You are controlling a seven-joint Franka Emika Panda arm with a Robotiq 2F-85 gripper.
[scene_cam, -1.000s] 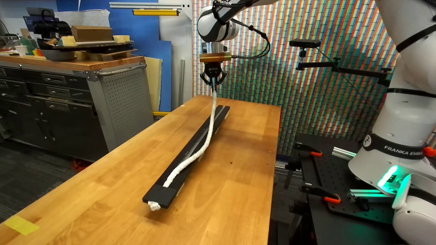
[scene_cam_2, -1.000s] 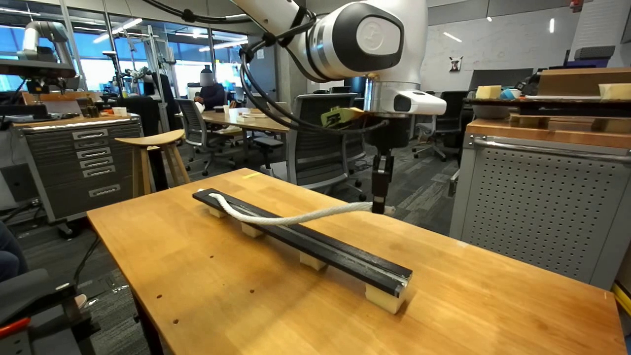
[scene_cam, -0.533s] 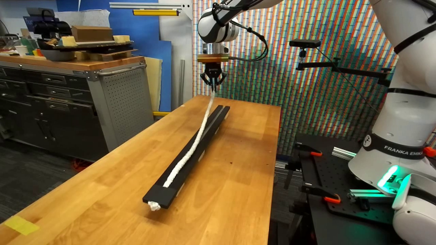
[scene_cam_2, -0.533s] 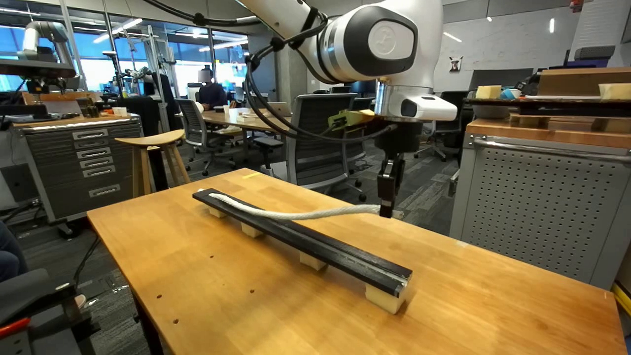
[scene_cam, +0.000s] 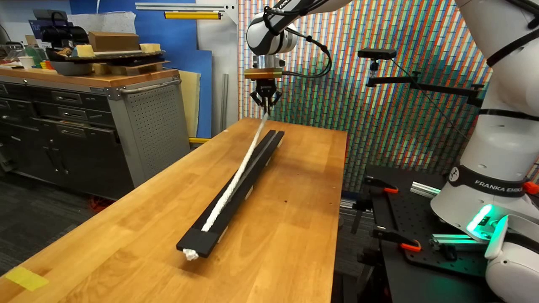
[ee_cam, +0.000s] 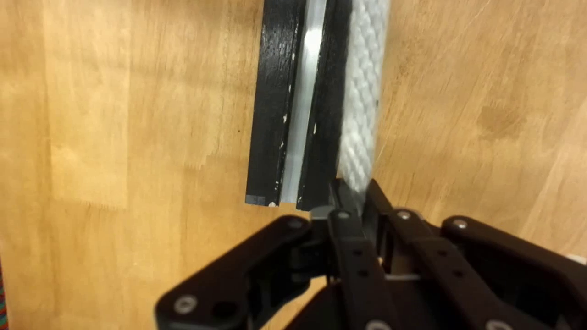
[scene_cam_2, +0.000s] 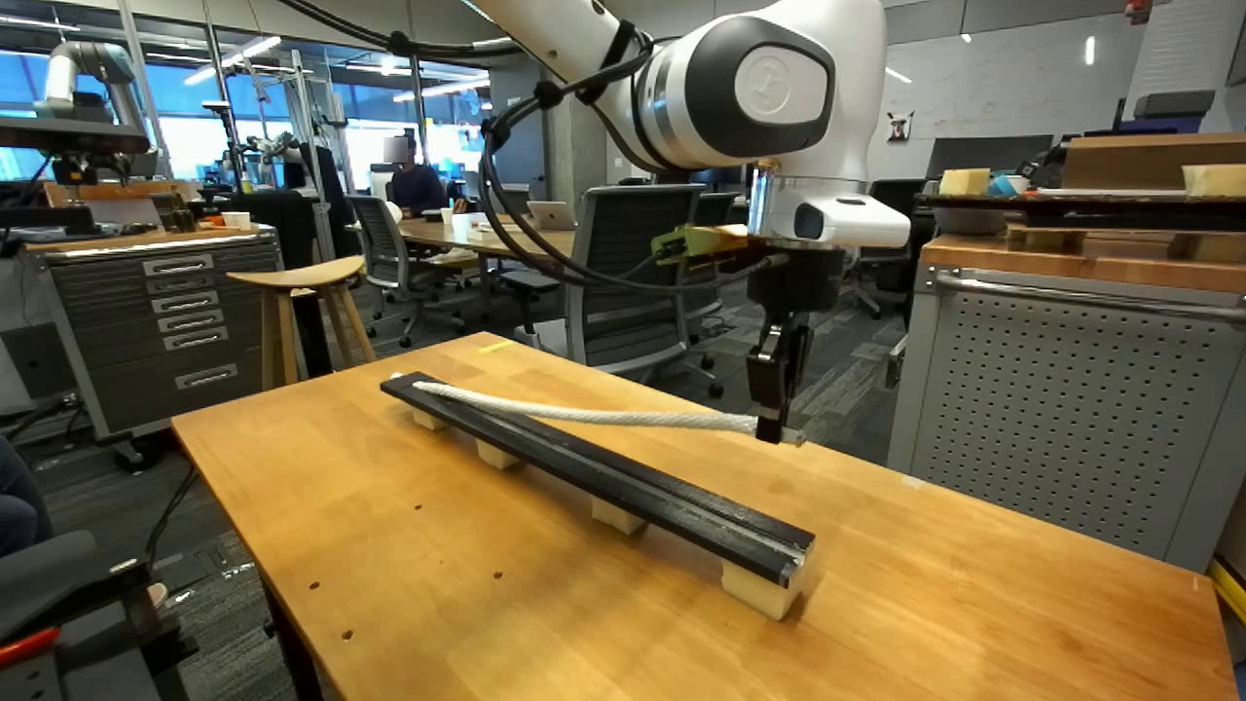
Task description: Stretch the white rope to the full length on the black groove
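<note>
The white rope (scene_cam: 228, 192) runs nearly straight from the near end of the black groove (scene_cam_2: 642, 477), rising to my gripper. Its fixed end passes under a black cap (scene_cam: 198, 241), and a frayed tip sticks out. My gripper (scene_cam_2: 771, 433) is shut on the rope, with a short tail beyond the fingers. It hangs above the table, off to one side of the groove. In the wrist view, the rope (ee_cam: 362, 82) lies right of the groove's light channel (ee_cam: 302, 110), and the gripper (ee_cam: 354, 188) appears beside the groove's far end. Only the rope's part near the cap lies along the groove.
Small pale blocks (scene_cam_2: 757, 589) hold the groove above the wooden table (scene_cam: 286, 235). A workbench with a perforated side (scene_cam_2: 1061, 409) stands beyond the table. A camera on a bracket (scene_cam: 377, 54) stands near the arm's base. Yellow tape (scene_cam: 26, 278) marks a table corner.
My gripper has moved away from the capped end and slightly down. The rope has gone from a slack bow hanging over the groove's side to an almost straight line.
</note>
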